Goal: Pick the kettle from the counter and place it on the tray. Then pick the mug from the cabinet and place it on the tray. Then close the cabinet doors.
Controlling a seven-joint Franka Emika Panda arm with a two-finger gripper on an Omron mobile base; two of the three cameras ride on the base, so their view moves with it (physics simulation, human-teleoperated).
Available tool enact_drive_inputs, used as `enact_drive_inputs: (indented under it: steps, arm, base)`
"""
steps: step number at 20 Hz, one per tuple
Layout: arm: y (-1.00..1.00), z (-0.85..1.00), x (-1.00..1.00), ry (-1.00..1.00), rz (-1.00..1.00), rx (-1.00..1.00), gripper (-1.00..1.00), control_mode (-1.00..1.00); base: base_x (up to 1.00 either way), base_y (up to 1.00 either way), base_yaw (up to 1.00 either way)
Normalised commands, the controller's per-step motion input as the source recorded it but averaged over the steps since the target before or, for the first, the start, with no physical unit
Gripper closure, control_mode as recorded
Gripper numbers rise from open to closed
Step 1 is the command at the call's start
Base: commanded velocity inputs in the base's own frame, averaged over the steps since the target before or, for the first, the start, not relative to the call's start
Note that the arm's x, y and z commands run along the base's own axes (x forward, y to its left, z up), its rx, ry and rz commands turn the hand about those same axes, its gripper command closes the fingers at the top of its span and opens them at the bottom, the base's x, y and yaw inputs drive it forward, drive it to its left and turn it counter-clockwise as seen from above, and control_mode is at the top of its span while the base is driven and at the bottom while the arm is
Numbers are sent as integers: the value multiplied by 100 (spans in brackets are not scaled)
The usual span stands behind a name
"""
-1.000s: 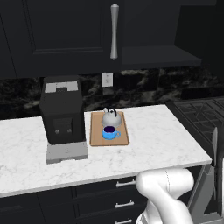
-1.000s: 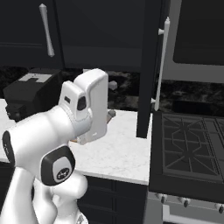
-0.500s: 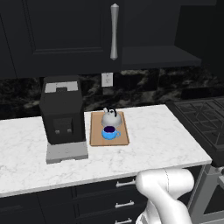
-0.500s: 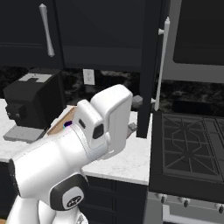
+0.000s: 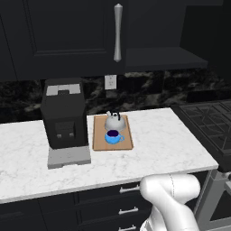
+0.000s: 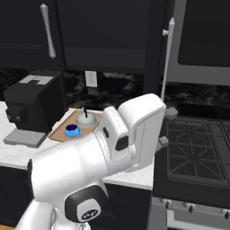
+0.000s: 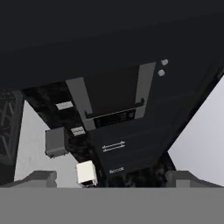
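While the arm bends low in front of the counter, these are the things to see.

Kettle: the little silver kettle sits on the tray, at the back end near the wall. From the right side it shows just behind the mug.

Mug: the blue mug sits on the tray too, just in front of the kettle and very close to it. Its handle points to the right in the left base view. In the right base view it is a small blue dot on the board.

Tray: the brown wooden tray lies flat on the counter, just to the right of the black machine. Its edge peeks out past the arm on the other side.

Counter: the white counter with grey lines runs from the left to the stove.

Cabinet doors: one black door with a long silver handle is shut. The other door stands swung out, edge on, beside the stove.

Cabinet: the dark shelf space is open on the right.

Gripper: the gripper has its two tips wide apart. It holds nothing.

Black machine: it stands on a grey base at the left of the tray.

Stove: it is dark, to the right of the counter.
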Motion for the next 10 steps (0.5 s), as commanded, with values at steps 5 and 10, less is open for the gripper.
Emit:
enact_drive_inputs:
  steps: [5,10]
  arm:
    - [-22,-2,15,1,0,0,-100,-100]
    - [-7,0,29,0,5,0,-100,-100]
  base:
    - [0,0,0]
    - [0,0,0]
